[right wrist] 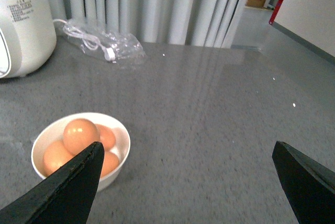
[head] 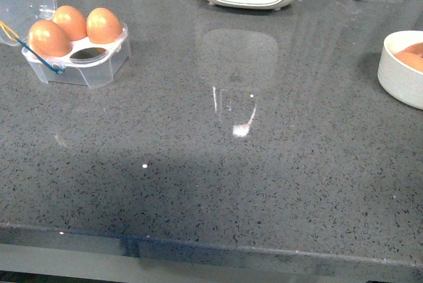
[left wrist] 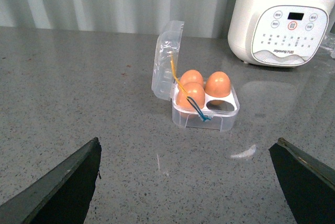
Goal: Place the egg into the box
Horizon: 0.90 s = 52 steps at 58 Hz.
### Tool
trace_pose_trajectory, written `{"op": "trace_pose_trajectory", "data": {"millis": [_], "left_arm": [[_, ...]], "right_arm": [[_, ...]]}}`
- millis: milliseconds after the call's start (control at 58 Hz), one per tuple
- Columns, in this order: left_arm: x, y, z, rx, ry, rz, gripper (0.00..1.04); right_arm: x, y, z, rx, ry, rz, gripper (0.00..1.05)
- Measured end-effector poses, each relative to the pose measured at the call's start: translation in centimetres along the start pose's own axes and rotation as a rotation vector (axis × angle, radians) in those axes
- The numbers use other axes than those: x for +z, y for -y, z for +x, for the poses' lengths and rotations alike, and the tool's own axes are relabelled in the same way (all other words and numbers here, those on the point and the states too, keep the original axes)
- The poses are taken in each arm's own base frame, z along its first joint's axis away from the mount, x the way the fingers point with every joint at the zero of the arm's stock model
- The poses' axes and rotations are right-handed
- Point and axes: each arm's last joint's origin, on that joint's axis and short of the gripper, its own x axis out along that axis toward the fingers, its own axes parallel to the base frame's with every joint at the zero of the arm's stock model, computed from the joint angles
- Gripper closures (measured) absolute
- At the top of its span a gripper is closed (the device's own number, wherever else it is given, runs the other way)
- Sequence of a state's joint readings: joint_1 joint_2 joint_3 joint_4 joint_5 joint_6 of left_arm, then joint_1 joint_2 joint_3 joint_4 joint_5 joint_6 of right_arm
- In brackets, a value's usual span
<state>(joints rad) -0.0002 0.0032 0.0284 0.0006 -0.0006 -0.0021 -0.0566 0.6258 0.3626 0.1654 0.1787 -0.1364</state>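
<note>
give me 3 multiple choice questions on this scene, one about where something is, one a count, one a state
1. In the front view, the white bowl sits:
A) at the left edge
B) in the middle
C) at the right edge

2. Eggs in the clear box:
A) three
B) one
C) four

3. The box's lid is:
A) shut
B) open, standing up
C) lying apart from the box

Answers:
1 C, the right edge of the front view cuts the bowl off.
2 A, three eggs show, with one cell empty.
3 B, the left wrist view shows it raised beside the eggs.
</note>
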Motion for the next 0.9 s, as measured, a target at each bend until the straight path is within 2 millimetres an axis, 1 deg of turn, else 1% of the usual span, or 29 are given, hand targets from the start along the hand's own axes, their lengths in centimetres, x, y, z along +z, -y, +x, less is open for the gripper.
{"op": "trace_pose_trajectory", "data": {"millis": [69, 224, 466, 569, 690, 793, 897], "left_arm": [[0.0, 0.0, 0.0, 0.000, 0.000, 0.000, 0.07], [0.0, 0.0, 0.0, 0.000, 0.000, 0.000, 0.07], [0.0, 0.0, 0.0, 0.000, 0.000, 0.000, 0.07], [0.0, 0.0, 0.0, 0.000, 0.000, 0.000, 0.07], [0.0, 0.0, 0.0, 0.000, 0.000, 0.000, 0.07], [0.0, 0.0, 0.0, 0.000, 0.000, 0.000, 0.07], [0.0, 0.0, 0.0, 0.000, 0.000, 0.000, 0.07]], "right_arm": [[1.3, 0.1, 2.0, 0.005, 0.021, -0.013, 0.07], [3.0, -0.2, 5.6, 0.062, -0.006, -0.015, 0.07], [4.3, -1.8, 10.1, 0.196, -0.079, -0.041, 0.07], [4.2, -2.7, 11.4, 0.274, -0.122, -0.064, 0.07], [3.5, -3.7, 12.9, 0.336, -0.185, -0.101, 0.07], [2.4, -4.2, 13.8, 0.389, -0.248, -0.128, 0.07], [1.2, -4.6, 14.3, 0.467, -0.297, -0.128, 0.07]]}}
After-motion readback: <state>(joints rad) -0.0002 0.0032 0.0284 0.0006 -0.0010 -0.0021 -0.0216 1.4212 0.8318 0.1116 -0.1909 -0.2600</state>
